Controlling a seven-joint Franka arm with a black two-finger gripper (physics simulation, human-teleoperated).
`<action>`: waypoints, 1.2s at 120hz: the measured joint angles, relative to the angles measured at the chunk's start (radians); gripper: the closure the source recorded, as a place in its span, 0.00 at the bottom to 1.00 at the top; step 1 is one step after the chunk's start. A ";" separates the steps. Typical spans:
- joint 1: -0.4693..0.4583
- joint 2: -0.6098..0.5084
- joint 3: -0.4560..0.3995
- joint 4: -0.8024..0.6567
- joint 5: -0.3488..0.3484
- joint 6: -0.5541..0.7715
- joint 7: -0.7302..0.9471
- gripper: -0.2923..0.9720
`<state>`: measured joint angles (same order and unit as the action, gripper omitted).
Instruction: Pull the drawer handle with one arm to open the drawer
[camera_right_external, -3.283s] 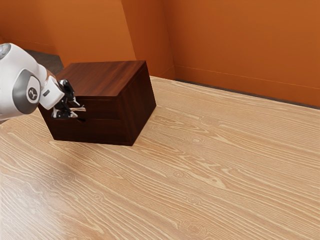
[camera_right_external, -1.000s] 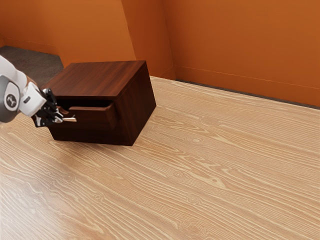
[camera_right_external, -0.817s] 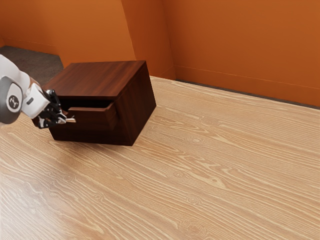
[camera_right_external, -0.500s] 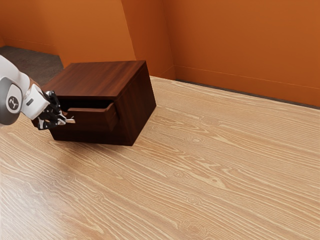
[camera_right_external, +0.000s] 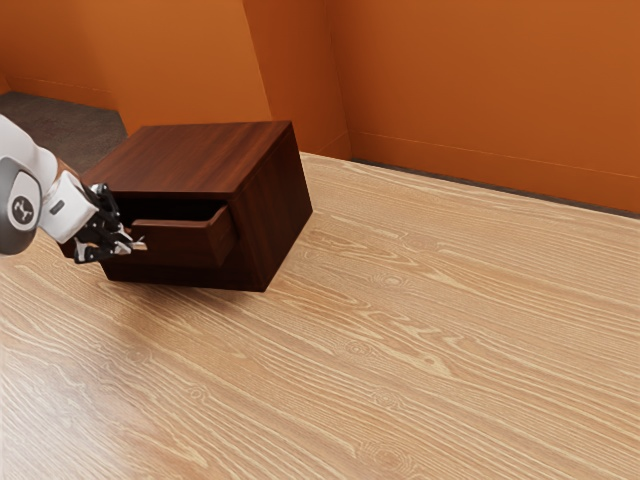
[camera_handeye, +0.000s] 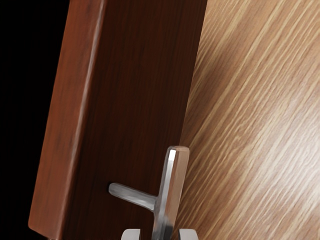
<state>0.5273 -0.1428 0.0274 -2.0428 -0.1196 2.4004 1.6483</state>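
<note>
The wide pale wooden counter (camera_right_external: 420, 330) carries a dark wooden cabinet (camera_right_external: 200, 155) toward the exterior view's left, set at an angle. Its drawer (camera_right_external: 185, 240) stands partly out of the cabinet front, with a dark gap showing above it, so the opening is under way but, by my reading, not finished: much of the drawer's length seems to sit inside. The metal handle (camera_handeye: 170, 190) juts from the drawer front on a short post. The tool (camera_right_external: 125, 242) pinches that handle from both sides — what's left is more straight pulling outward.
</note>
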 joint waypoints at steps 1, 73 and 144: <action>0.000 0.000 0.000 0.000 0.000 0.000 0.000 0.77; 0.005 -0.054 0.015 -0.061 0.000 -0.001 -0.002 0.77; 0.010 -0.094 0.016 -0.089 0.006 -0.043 -0.002 0.76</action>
<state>0.5373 -0.2363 0.0434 -2.1315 -0.1141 2.3570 1.6463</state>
